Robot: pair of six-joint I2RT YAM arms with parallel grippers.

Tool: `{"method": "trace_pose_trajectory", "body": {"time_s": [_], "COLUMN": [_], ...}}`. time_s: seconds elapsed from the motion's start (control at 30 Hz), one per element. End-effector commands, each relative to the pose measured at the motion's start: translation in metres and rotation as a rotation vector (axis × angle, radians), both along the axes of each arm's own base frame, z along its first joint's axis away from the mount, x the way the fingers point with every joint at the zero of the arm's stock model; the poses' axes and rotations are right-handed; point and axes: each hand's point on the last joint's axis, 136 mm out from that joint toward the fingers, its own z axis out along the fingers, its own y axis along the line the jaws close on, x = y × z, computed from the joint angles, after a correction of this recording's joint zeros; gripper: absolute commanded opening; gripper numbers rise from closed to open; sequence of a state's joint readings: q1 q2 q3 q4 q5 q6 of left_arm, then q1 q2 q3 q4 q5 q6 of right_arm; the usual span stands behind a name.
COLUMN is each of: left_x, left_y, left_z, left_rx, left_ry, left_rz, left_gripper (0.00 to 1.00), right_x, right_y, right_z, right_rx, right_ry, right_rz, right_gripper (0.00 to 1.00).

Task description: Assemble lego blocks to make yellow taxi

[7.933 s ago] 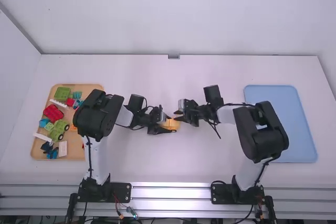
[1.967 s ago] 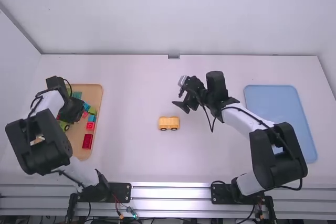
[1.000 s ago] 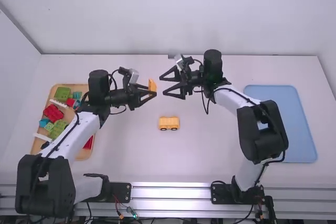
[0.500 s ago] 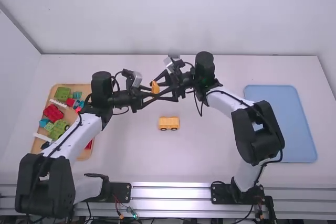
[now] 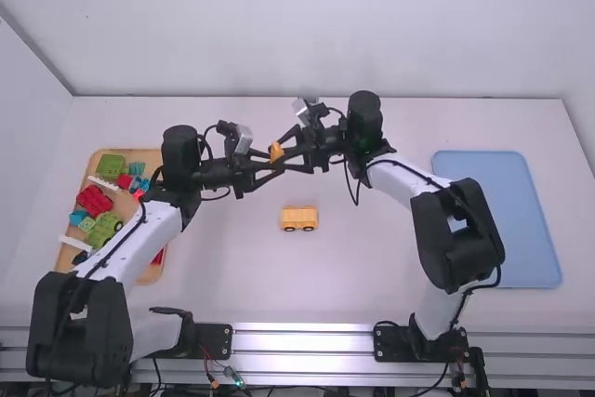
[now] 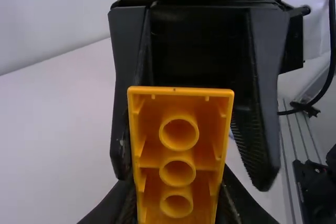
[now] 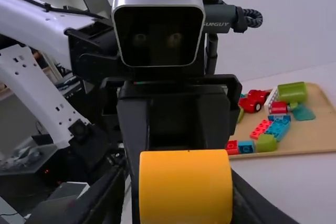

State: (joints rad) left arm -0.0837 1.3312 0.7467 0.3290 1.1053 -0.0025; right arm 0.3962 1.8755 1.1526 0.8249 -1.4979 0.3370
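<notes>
My left gripper (image 5: 271,166) is raised above the table's middle, shut on a hollow orange block (image 5: 276,151). In the left wrist view that gripper (image 6: 176,195) grips the block (image 6: 178,114), its tubed underside turned to the camera. Facing it, my right gripper (image 5: 286,153) stands open around the same block, with a gap beside one finger. The right wrist view has the left gripper behind the block's smooth face (image 7: 185,187). Below both grippers a yellow wheeled vehicle base (image 5: 299,218) sits upright on the table.
A wooden tray (image 5: 149,272) at the left holds several red, green, blue and white pieces; in the right wrist view the tray (image 7: 315,148) lies beyond the left gripper. A blue tray (image 5: 498,220) lies on the right. Both forearms meet closely above the table's middle.
My left gripper came from the wooden tray with the orange block. The right gripper has moved left to it, and its fingers have narrowed slightly over the last half second. The wheeled base stayed put.
</notes>
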Motion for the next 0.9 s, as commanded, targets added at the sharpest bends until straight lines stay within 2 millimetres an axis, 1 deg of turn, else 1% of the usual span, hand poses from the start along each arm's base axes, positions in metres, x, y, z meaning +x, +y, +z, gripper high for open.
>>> {"method": "trace_pose_trajectory", "body": {"time_s": [0.0, 0.13, 0.2, 0.23, 0.47, 0.5, 0.53, 0.57, 0.6, 0.63, 0.7, 0.73, 0.77, 0.8, 0.83, 0.87], "left_x": [0.003, 0.003, 0.003, 0.003, 0.003, 0.004, 0.004, 0.004, 0.004, 0.004, 0.005, 0.008, 0.011, 0.011, 0.014, 0.017], "left_y": [0.003, 0.003, 0.003, 0.003, 0.003, 0.003, 0.003, 0.004, 0.004, 0.004, 0.004, 0.006, 0.008, 0.008, 0.010, 0.012], "left_z": [-0.002, -0.003, -0.003, -0.003, -0.003, -0.003, -0.003, -0.003, -0.003, -0.004, -0.004, -0.006, -0.009, -0.009, -0.012, -0.015], "left_rx": [0.003, 0.004, 0.004, 0.004, 0.006, 0.006, 0.006, 0.007, 0.009, 0.010, 0.012, 0.019, 0.030, 0.030, 0.042, 0.051], "left_ry": [0.007, 0.011, 0.010, 0.010, 0.006, 0.012, 0.011, 0.009, 0.006, 0.006, 0.008, 0.012, 0.022, 0.022, 0.032, 0.041], "left_rz": [0.024, 0.024, 0.024, 0.024, 0.023, 0.030, 0.030, 0.031, 0.030, 0.030, 0.037, 0.055, 0.079, 0.079, 0.107, 0.127], "left_gripper": [0.01, 0.01, 0.01, 0.01, 0.02, 0.06, 0.10, 0.24, 0.33, 0.49, 0.65, 0.86, 0.99, 0.99, 0.99, 0.99], "right_x": [-0.001, -0.001, -0.001, -0.001, 0.000, 0.001, 0.001, 0.001, 0.001, 0.003, 0.010, 0.018, 0.029, 0.029, 0.040, 0.046], "right_y": [-0.002, -0.002, -0.002, -0.002, -0.003, -0.004, -0.004, -0.004, -0.004, -0.004, -0.003, -0.004, -0.006, -0.006, -0.008, -0.010], "right_z": [0.005, 0.005, 0.005, 0.005, 0.005, 0.005, 0.005, 0.005, 0.005, 0.005, 0.005, 0.005, 0.005, 0.005, 0.005, 0.005], "right_rx": [0.008, 0.008, 0.008, 0.008, 0.008, 0.009, 0.009, 0.013, 0.017, 0.022, 0.022, 0.020, 0.019, 0.019, 0.018, 0.017], "right_ry": [-0.020, -0.019, -0.019, -0.019, -0.020, -0.023, -0.023, -0.032, -0.046, -0.059, -0.059, -0.056, -0.056, -0.056, -0.057, -0.055], "right_rz": [0.034, 0.035, 0.034, 0.034, 0.031, 0.029, 0.028, 0.029, 0.029, 0.018, -0.021, -0.068, -0.122, -0.122, -0.175, -0.206], "right_gripper": [0.40, 0.39, 0.35, 0.35, 0.20, 0.20, 0.20, 0.17, 0.13, 0.08, 0.06, 0.04, 0.03, 0.03, 0.02, 0.00]}}
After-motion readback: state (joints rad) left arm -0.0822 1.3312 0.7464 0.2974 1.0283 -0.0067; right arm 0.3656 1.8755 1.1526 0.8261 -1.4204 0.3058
